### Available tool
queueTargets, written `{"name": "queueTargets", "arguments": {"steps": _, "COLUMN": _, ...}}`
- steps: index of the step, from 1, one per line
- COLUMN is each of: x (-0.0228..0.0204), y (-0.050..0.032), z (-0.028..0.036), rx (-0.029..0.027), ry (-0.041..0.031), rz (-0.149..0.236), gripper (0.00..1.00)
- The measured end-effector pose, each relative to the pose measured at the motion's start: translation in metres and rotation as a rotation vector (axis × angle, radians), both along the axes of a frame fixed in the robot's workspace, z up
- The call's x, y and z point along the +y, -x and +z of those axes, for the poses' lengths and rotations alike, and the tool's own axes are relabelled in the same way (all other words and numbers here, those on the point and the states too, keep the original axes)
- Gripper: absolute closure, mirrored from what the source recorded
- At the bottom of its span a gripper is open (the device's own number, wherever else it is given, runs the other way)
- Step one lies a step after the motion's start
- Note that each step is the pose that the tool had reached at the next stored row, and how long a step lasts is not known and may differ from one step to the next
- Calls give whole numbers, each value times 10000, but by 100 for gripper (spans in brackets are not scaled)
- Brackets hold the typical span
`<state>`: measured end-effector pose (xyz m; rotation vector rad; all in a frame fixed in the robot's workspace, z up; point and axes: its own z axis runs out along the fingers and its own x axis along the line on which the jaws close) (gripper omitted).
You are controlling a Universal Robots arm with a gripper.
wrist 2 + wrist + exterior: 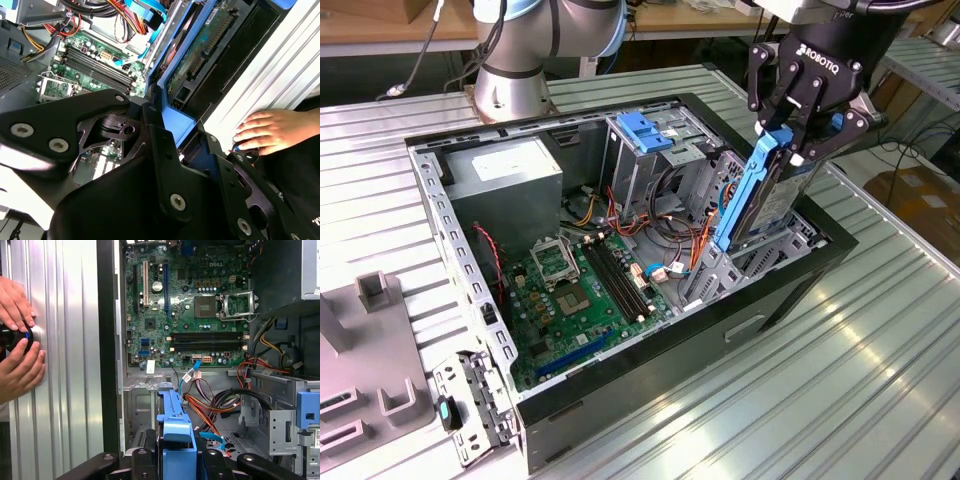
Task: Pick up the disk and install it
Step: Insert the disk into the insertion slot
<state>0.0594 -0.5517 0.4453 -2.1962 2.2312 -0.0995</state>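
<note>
The disk (775,205), a silver drive in a blue plastic frame, stands steeply tilted over the open computer case (460,270), at the corner on the exterior view's right. Its lower end dips into the drive bay (798,243) there. My black gripper (792,148) is shut on the disk's upper end. In the second wrist view the disk (200,45) shows its green circuit board, with my gripper (172,137) clamped on its blue frame. The first wrist view shows the disk's blue frame (175,437) held in my gripper (175,462).
Inside the case lie a green motherboard (570,290), a grey power supply box (505,175), a metal cage with a blue top (645,130) and loose cables (675,200). A person's hands (17,340) rest on the ribbed table beside the case. A grey fixture (370,350) sits at the exterior view's left.
</note>
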Motion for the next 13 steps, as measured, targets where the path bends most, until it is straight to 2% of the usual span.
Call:
{"name": "queueTargets", "arguments": {"steps": 2, "x": 0, "y": 0, "z": -4, "rx": 0, "ry": -47, "rz": 0, "gripper": 63}}
{"name": "queueTargets", "arguments": {"steps": 13, "x": 0, "y": 0, "z": -14, "rx": 0, "ry": -50, "rz": 0, "gripper": 63}}
